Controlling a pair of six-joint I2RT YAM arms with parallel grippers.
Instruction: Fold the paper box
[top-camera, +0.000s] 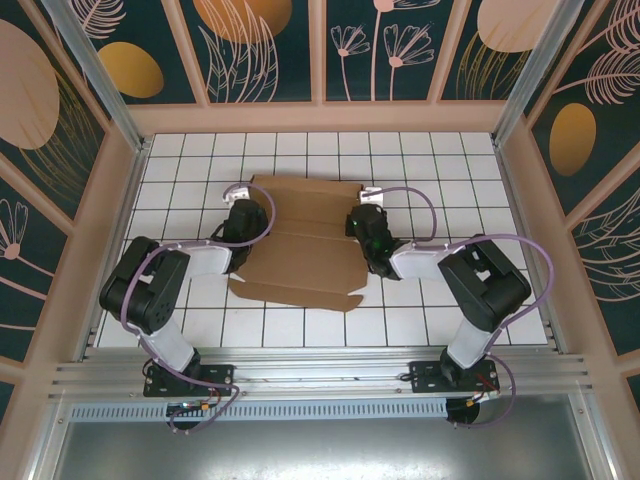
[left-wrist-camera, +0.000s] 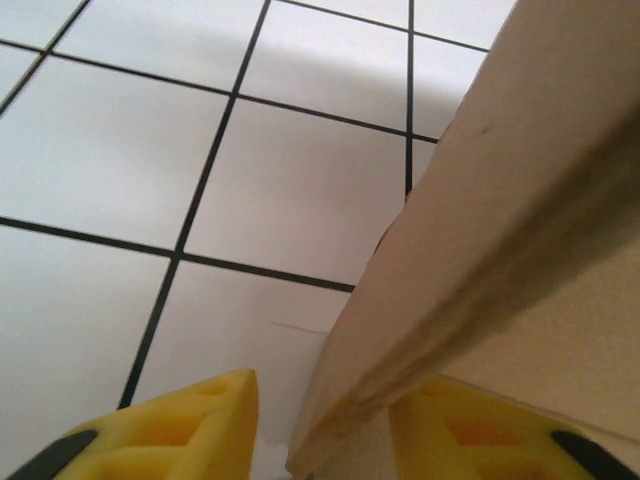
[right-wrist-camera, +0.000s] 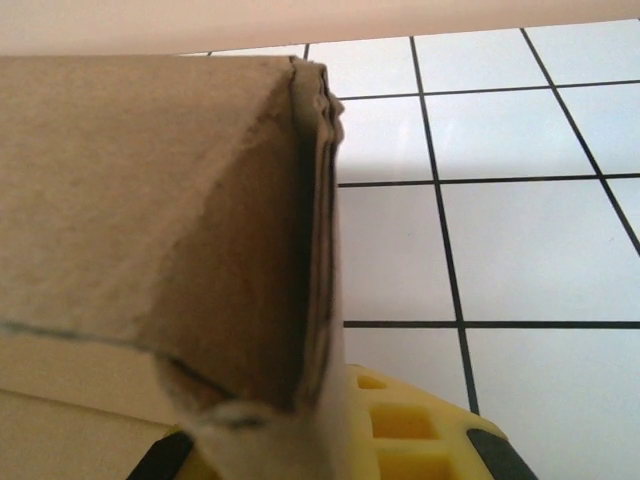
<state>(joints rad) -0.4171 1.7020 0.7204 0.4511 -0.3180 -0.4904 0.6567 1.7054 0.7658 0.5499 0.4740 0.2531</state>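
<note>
Cardboard lies mostly flat here: the paper box (top-camera: 300, 245) sits in the middle of the white tiled desk (top-camera: 450, 160), between the two arms. I think most flaps are not yet lifted and tucked.

From above, the whole sheet shows. Up close, the left end effector (left-wrist-camera: 335, 430) has its yellow fingers apart around a tilted side flap. The right end effector (right-wrist-camera: 300, 445) is at a folded side wall and pinches it.

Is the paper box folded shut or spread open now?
Spread open: the paper box lies mostly flat on the table, only its side flaps and back panel raised.
</note>
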